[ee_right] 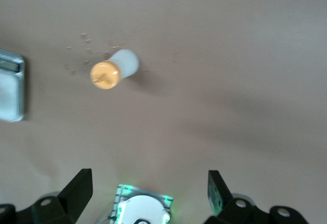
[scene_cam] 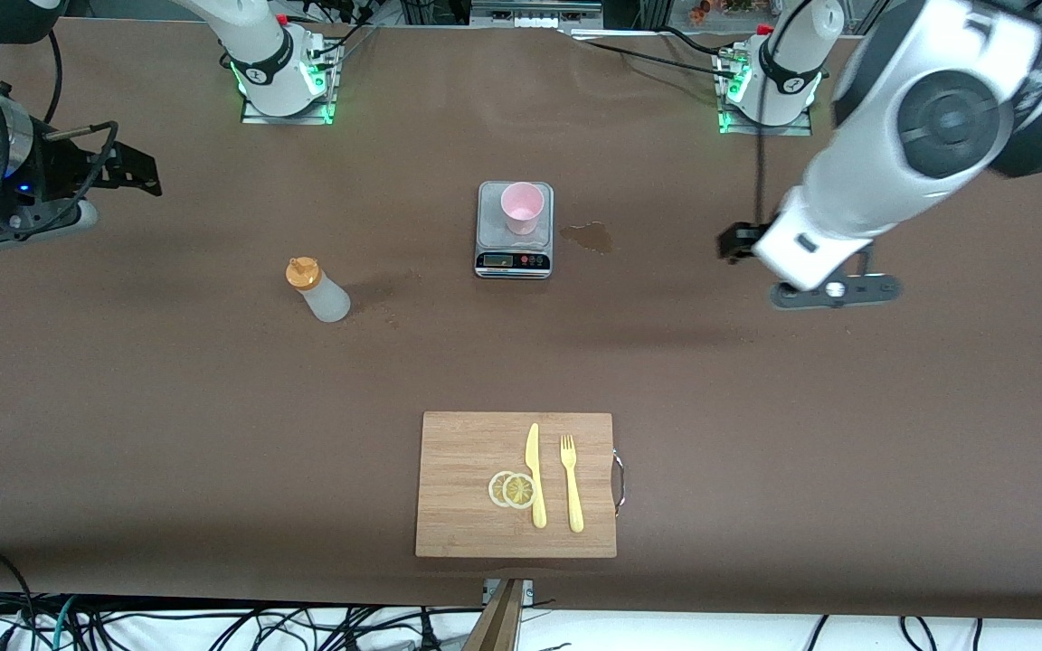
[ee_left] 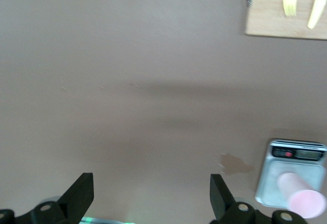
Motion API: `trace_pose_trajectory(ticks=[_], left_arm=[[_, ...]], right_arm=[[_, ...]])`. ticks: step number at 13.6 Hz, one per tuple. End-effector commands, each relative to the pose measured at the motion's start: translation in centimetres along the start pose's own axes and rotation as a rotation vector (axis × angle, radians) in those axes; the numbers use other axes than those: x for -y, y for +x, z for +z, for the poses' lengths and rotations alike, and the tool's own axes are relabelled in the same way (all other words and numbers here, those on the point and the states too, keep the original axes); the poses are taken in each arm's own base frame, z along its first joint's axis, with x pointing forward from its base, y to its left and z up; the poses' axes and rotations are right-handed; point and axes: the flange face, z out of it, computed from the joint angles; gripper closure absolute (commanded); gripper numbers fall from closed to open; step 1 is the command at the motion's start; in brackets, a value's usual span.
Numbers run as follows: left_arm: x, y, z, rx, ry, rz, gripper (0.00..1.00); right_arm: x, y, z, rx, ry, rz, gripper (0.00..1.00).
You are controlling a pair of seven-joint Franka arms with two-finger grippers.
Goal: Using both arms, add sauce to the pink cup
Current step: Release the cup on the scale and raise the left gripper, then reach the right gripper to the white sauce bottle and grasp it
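Observation:
The pink cup (scene_cam: 522, 207) stands on a grey scale (scene_cam: 514, 255) in the middle of the table; the left wrist view also shows it (ee_left: 301, 195). The sauce bottle (scene_cam: 318, 290), whitish with an orange cap, stands on the table toward the right arm's end, nearer the front camera than the scale; it also shows in the right wrist view (ee_right: 115, 70). My right gripper (scene_cam: 134, 173) (ee_right: 148, 189) is open and empty, up over the table at the right arm's end. My left gripper (scene_cam: 735, 242) (ee_left: 150, 196) is open and empty, over bare table beside the scale.
A wooden cutting board (scene_cam: 467, 452) with a yellow knife (scene_cam: 535, 475), a fork (scene_cam: 571, 482) and lemon slices (scene_cam: 512, 489) lies near the front edge. A brownish stain (scene_cam: 590, 237) marks the table beside the scale. The arm bases stand along the back edge.

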Motion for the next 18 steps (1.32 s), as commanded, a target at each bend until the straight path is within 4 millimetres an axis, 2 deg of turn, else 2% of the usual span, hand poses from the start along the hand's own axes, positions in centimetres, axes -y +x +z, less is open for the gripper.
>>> trace_pose_trajectory(ticks=[1,3,4,6,8,10,13,18], left_arm=[[6.1,-1.8,0.1,-0.102,-0.004,0.109,0.00],[8.9,-2.4,1.2,-0.145,-0.020,0.085,0.00],[9.3,-2.5,1.7,-0.121,-0.046,0.073,0.00],[9.6,-2.8,1.9,-0.054,-0.070,0.059,0.00],[9.2,-2.7,1.6,-0.060,-0.073,0.062,0.00],[8.6,-2.7,1.7,-0.057,-0.072,0.071,0.00],[8.7,-2.7,1.7,-0.054,-0.073,0.082,0.00],[8.8,-2.7,1.8,-0.051,-0.072,0.079,0.00]], right_arm=[[0.8,-0.1,-0.3,-0.012,0.044,-0.143,0.00],[0.7,0.5,-0.2,-0.043,0.067,-0.256,0.00],[0.4,0.9,0.0,-0.062,0.062,-0.357,0.00],[-0.4,2.3,0.3,-0.129,0.062,-0.530,0.00],[-3.1,4.8,2.6,-0.226,0.140,-0.653,0.00],[-4.3,5.4,4.1,-0.259,0.173,-0.751,0.00],[-7.0,4.8,8.8,-0.365,0.324,-0.943,0.00],[-10.6,5.0,18.4,-0.530,0.493,-1.180,0.00]])
